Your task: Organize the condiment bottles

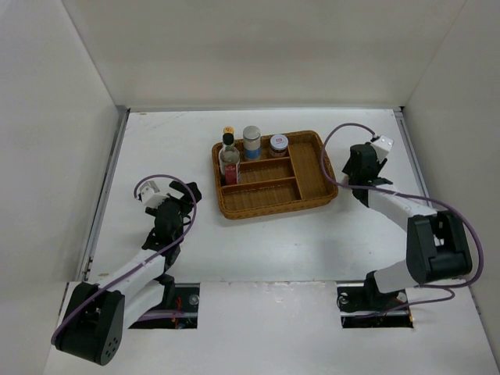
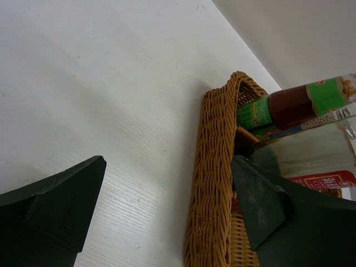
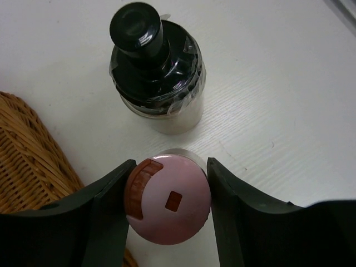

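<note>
Right pincer: your right gripper [image 3: 171, 162] has its two black fingers [image 3: 108, 217] closed against opposite sides of the pink lid, so it is gripping the shaker.
Pink-lidded shaker [image 3: 169, 208]: this small white-bodied pot with a round pink lid stands on the white table [image 3: 289, 111], just beside the tray's right-hand wall.
Black-capped shaker [image 3: 158, 78]: you see this squat clear pot with a glossy black cap upright on the table, just beyond the pink one and not touching it.
Left pincer: your left gripper [image 2: 167, 164] is spread wide with nothing between its fingers. It sits to the left of the tray, apart from it.
Wicker tray [image 1: 308, 168]: the brown woven tray with dividers lies in the middle of the table.
Red sauce bottle [image 1: 228, 131]: this yellow-capped, green-labelled bottle stands at the tray's far-left end.
Tall black-capped bottle [image 1: 230, 166]: glass with a red label, upright just in front of the red sauce bottle.
Blue-label jar [image 1: 251, 143]: it stands upright along the tray's far side, right of the two bottles.
Small jar [image 1: 279, 145]: this low jar with a white lid is next along the far side.
</note>
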